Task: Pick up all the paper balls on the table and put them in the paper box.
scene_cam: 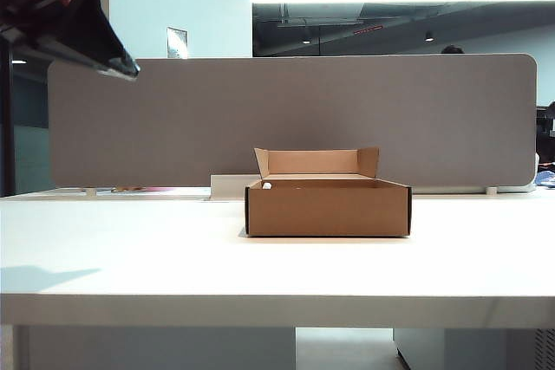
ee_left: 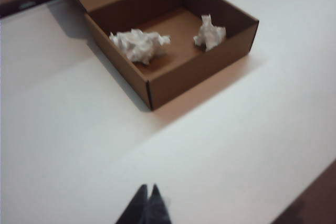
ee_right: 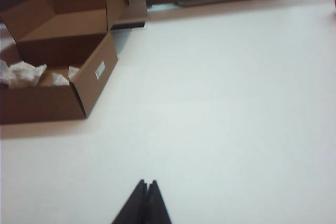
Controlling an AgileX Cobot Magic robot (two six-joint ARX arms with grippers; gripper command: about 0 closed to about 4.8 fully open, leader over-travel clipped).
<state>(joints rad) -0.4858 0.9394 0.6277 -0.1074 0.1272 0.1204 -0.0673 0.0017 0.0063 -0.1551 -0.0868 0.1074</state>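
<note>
Paper box (scene_cam: 328,207) mid-worktop (scene_cam: 130,257), flaps up at rear. Paper balls (ee_left: 139,45) lie inside it, apart from each other. Left gripper (ee_left: 148,188) raised over bare worktop, jaws closed, empty. Right gripper (ee_right: 146,183) likewise closed, empty, well apart from box.

Brown cardboard paper box (ee_left: 173,74) w/ dark corner edges; white crumpled paper balls (ee_left: 140,44) inside. Table (scene_cam: 130,257) plain white. Divider panel (scene_cam: 286,110) grey. Left gripper (ee_left: 148,188) & right gripper (ee_right: 146,183) tips black.
</note>
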